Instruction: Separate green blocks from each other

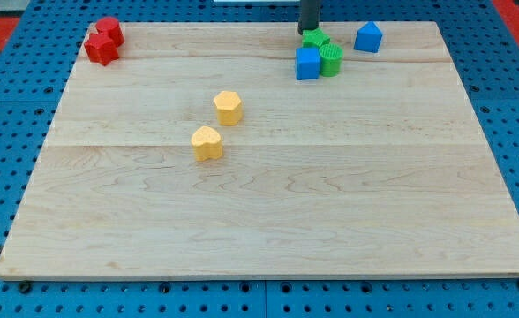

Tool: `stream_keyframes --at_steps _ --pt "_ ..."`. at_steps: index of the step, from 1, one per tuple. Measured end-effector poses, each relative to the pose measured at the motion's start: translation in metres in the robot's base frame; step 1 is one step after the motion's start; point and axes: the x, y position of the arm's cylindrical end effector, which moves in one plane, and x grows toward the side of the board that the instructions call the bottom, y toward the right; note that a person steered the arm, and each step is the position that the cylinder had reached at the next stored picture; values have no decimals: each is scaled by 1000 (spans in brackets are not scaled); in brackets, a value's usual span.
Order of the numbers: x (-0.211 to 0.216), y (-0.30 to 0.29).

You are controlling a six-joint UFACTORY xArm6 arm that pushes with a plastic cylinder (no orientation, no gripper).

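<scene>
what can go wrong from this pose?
1. My tip sits at the top edge of the green star, which touches the green cylinder. A downward push may move both together instead of splitting them.
2. The blue cube abuts the greens and could get dragged along.
3. The cluster is near the board's top edge, so a sideways slip could send a block off it.

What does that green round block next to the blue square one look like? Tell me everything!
The green round block is a short, bright green cylinder with ridged sides, looking like plastic. It stands upright on the wooden board, near the view's top edge, right of centre. The blue cube sits tight against its left side. The other green block, whose shape is hard to make out, sits just behind it at the upper left, apparently touching. My tip is at that other green block's far edge, not on the round one.
</scene>
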Motion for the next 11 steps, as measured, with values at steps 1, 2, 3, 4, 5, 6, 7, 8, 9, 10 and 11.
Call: stream_keyframes --at_steps 1,2,3,4,5,6,7,8,9,10,11 --pt "24 27" --pt "66 51" --pt "107 85" --pt "103 96" --pt "66 103" --pt "42 78" --pt "58 44" --pt "124 41" --pt "163 26" --pt "148 -3" --pt "129 -42"
